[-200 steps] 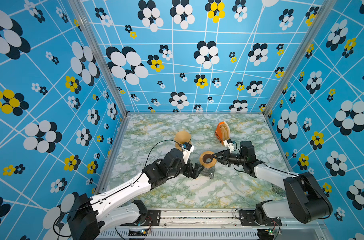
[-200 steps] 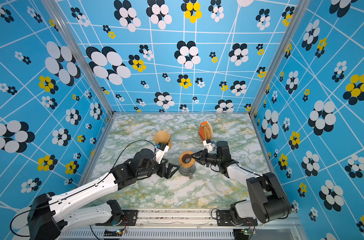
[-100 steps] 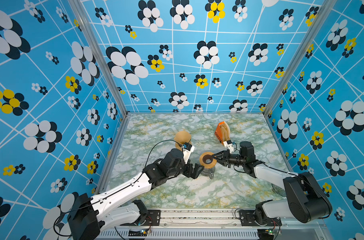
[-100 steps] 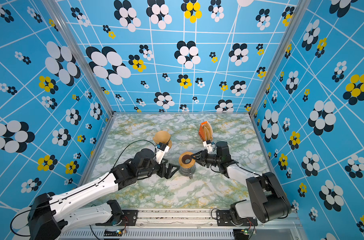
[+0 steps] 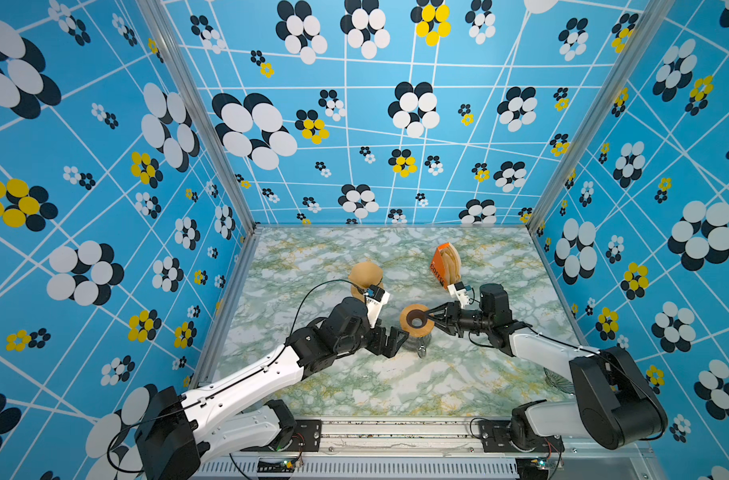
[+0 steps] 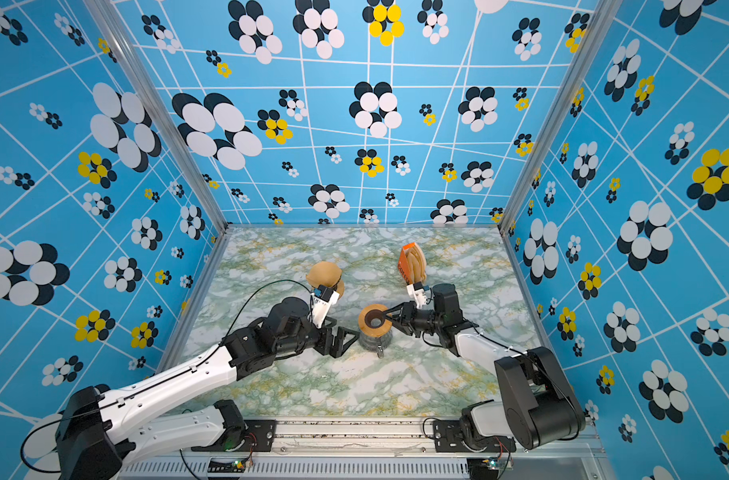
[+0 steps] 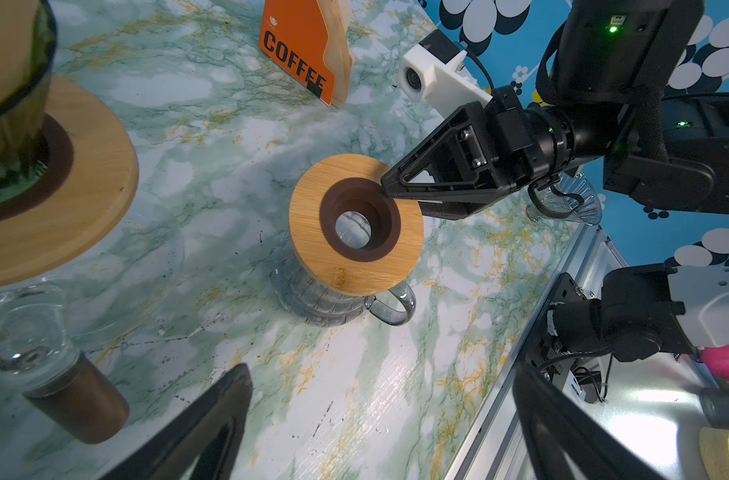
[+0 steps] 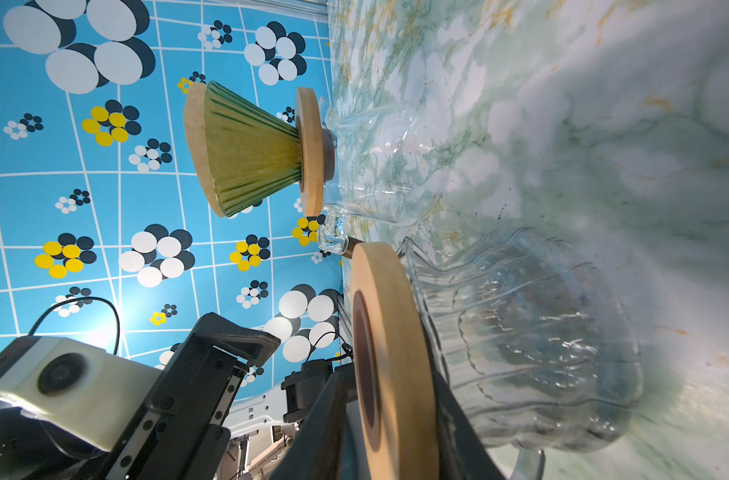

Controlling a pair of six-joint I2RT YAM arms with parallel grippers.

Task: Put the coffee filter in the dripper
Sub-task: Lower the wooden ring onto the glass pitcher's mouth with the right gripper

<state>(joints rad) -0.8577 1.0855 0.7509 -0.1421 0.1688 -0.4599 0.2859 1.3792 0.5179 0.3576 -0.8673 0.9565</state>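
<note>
Tan paper coffee filters (image 5: pixel 453 262) stand in their orange holder (image 5: pixel 437 262) just behind the right gripper (image 5: pixel 429 319), whose fingers straddle the rim of a round wooden ring (image 5: pixel 416 331), grip unclear; left gripper (image 5: pixel 396 338), fingers spread wide, sits farther off.

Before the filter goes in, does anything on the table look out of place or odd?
The clear glass dripper looks upside down: its wide fluted mouth rests on the marble table, bamboo collar up, so the cone opens downward. The right hand straddles the collar's edge.
</note>
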